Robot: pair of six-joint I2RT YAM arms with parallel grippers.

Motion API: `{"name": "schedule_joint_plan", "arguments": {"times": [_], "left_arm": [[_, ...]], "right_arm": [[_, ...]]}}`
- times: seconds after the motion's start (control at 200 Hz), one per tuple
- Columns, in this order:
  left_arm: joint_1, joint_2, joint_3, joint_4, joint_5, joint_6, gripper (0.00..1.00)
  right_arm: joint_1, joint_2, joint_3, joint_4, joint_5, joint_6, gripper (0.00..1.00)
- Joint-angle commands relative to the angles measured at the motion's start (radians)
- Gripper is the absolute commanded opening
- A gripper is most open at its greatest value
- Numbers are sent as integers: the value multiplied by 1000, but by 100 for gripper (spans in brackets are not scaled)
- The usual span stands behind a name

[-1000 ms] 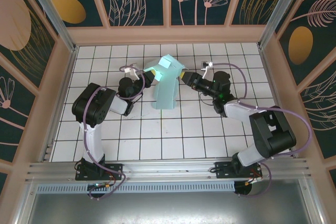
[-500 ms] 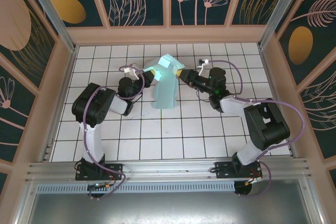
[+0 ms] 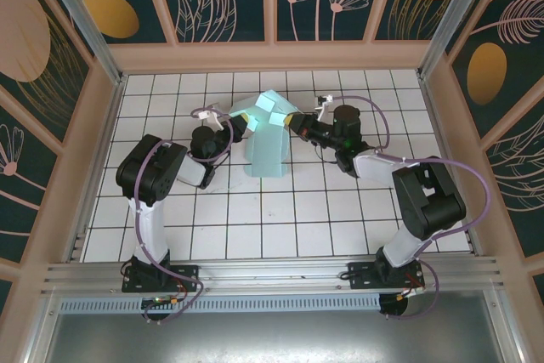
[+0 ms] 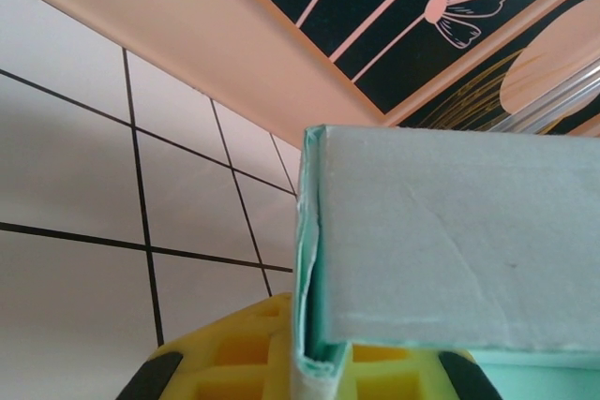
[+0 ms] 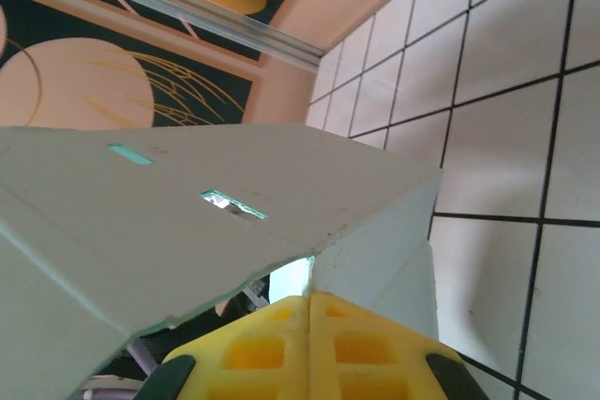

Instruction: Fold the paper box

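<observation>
A: Top view first. The paper box (image 3: 265, 140) is standing up off the tiled surface (image 3: 255, 227), nearer the far edge than the near one and about midway between the side edges. Its upper part is bending over, with small flaps sticking out at the top.

B: Noting the left gripper (image 3: 241, 127) touching its left side and the right gripper (image 3: 294, 125) touching its right side, both high up. The jaw gaps are too small to read from here.

A: Left wrist view. The left gripper (image 4: 314, 367) is clamping narrow on an upright edge of the paper box (image 4: 450, 231). The card is sitting between the yellow pads (image 4: 234, 358) and crumpling slightly at the bite.

B: Right wrist view. The right gripper (image 5: 309, 325) is showing its pads pressed flush. A corner of the paper box (image 5: 169, 222) is running down into the seam. I am reading that as a pinch on a thin flap.

A: Risks, as I am judging them. The arms pulling apart could be tearing or creasing the card at the bites. A shallow nip on the right could be slipping and letting the panel spring back.

B: Hard to make out: the card inside the right bite, and which flap is going to which slit. The frame is cutting off the box's lower part in both wrist views.
</observation>
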Motion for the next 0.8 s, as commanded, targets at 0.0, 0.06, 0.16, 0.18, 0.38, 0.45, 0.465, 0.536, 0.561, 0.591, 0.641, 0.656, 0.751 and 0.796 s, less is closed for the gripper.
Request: {"name": "schedule_joint_plan", "arguments": {"times": [0.0, 0.06, 0.16, 0.18, 0.38, 0.45, 0.465, 0.536, 0.561, 0.591, 0.641, 0.656, 0.751, 0.796], "left_arm": [[-6, -17, -9, 73, 13, 20, 0], [-6, -19, -11, 74, 12, 26, 0], [-6, -16, -9, 73, 12, 28, 0], [-6, -16, -10, 74, 11, 29, 0], [-6, -10, -8, 73, 16, 29, 0], [-6, -11, -7, 70, 15, 31, 0], [-6, -10, -8, 69, 15, 31, 0], [-6, -10, -8, 69, 14, 32, 0], [-6, -9, -8, 69, 13, 32, 0], [-6, -8, -7, 69, 13, 31, 0], [-6, -8, -7, 69, 13, 30, 0], [-6, -9, -7, 69, 12, 30, 0], [-6, -9, -8, 66, 7, 17, 0], [-6, -9, -6, 60, 3, 8, 0]], "right_arm": [[15, 21, 42, -147, 33, -37, 0], [16, 22, 43, -145, 29, -37, 0], [19, 28, 51, -128, 14, -28, 2], [20, 29, 53, -126, 10, -26, 8], [25, 53, 68, -124, 0, -25, 24], [26, 57, 68, -123, -2, -24, 19], [26, 56, 68, -123, -2, -24, 16], [24, 55, 68, -133, 4, -26, 12], [25, 54, 68, -137, 4, -29, 8], [24, 53, 68, -139, 6, -30, 0], [22, 50, 66, -140, 7, -32, 0], [22, 49, 64, -137, 8, -32, 0], [21, 28, 47, -111, 14, -41, 6], [20, 13, 40, -104, 21, -53, 20]]}}
